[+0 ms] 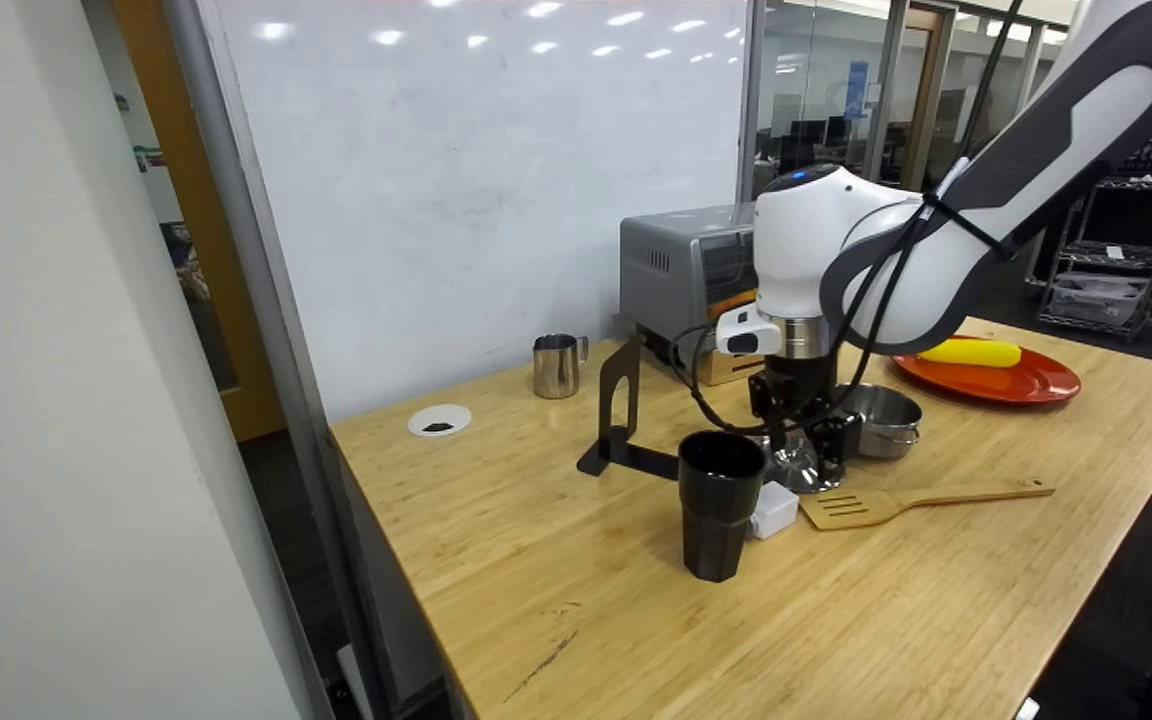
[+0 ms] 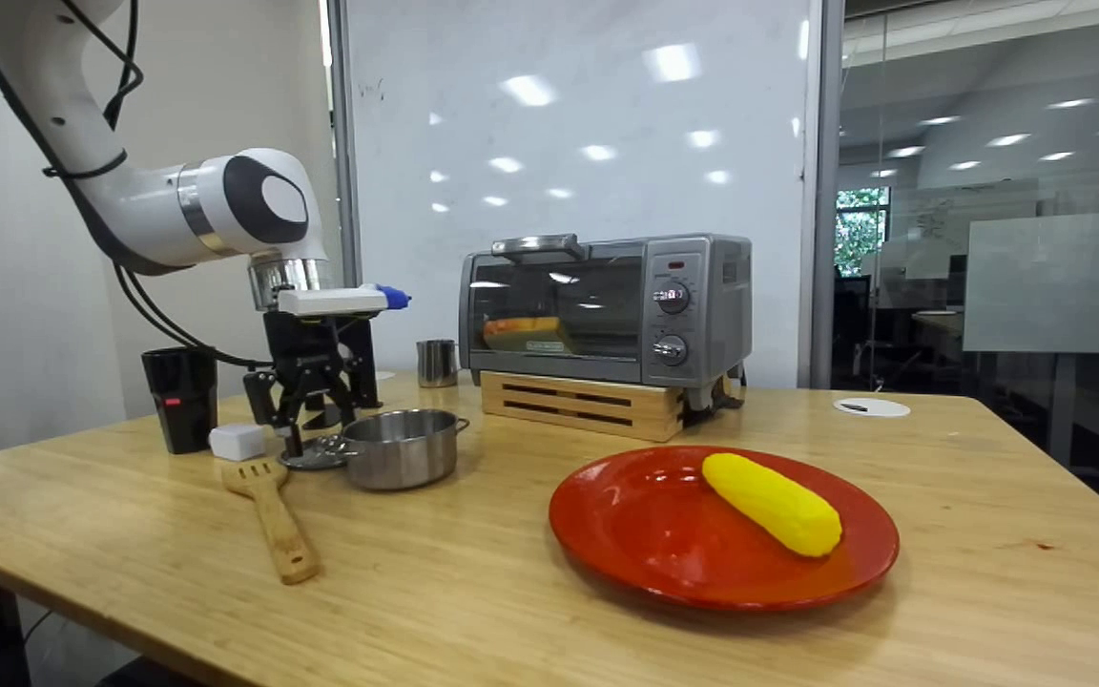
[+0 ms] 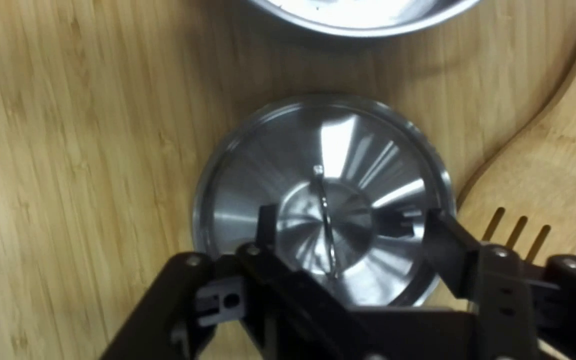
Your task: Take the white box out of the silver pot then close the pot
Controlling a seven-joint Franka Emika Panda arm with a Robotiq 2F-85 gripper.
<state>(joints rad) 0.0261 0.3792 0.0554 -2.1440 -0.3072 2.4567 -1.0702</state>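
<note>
The white box (image 1: 774, 510) lies on the table beside the black cup; it also shows in the exterior view (image 2: 238, 442). The silver pot (image 2: 402, 453) stands uncovered on the table; its rim (image 3: 363, 33) shows at the top of the wrist view. The pot's lid (image 3: 353, 195) lies flat on the table between the pot and the white box, its thin handle upright. My gripper (image 3: 352, 225) is open and low over the lid, one finger on each side of the handle, apart from it. Part of the lid is hidden behind the gripper.
A wooden spatula (image 2: 268, 506) lies close to the lid. The black cup (image 1: 719, 505) and a black metal stand (image 1: 621, 410) are near the gripper. A toaster oven (image 2: 559, 315), steel cup (image 1: 556, 366) and red plate (image 2: 645, 534) with a yellow item (image 2: 774, 504) stand around.
</note>
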